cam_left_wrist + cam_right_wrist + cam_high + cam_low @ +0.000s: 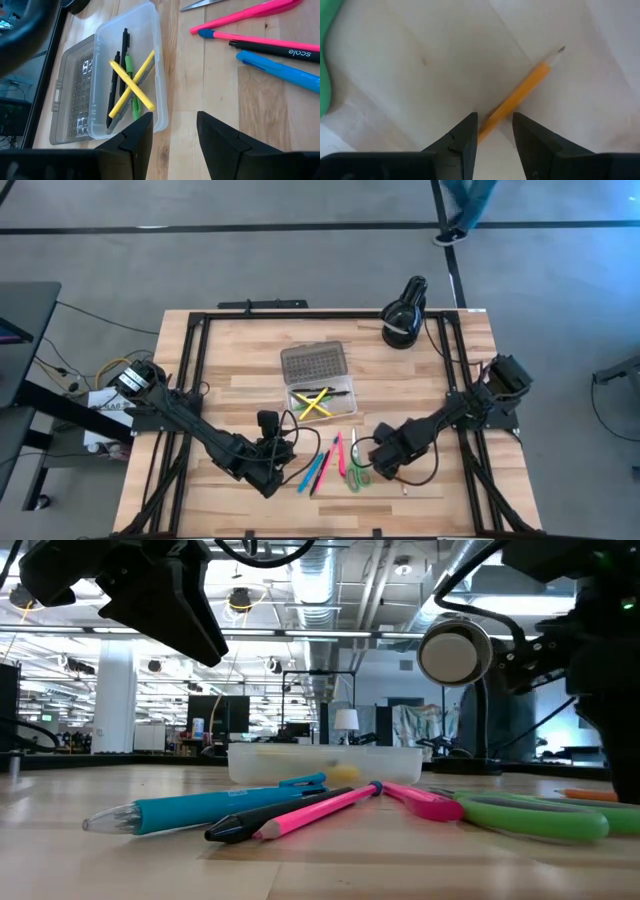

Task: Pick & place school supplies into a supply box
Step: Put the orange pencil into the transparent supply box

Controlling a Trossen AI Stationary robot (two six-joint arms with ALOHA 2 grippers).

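The supply box [322, 400], clear with its grey dotted lid [313, 362] laid open behind it, holds yellow, green and black pens [129, 85]. Blue, black and pink pens [322, 465] and green-handled scissors [358, 473] lie on the table in front of it. My left gripper [175, 125] hovers open just short of the box's near end, with nothing between its fingers. My right gripper [495, 125] points down, open. Its fingers stand on either side of the blunt end of an orange pencil [525, 92] lying on the table. I cannot tell whether they touch it.
A black round lamp-like object [404, 315] stands at the far right of the table. Black frame rails [190, 380] run along the table's sides, and cables loop near both arms. The loose pens [200, 810] and scissors [540, 815] lie between the two grippers.
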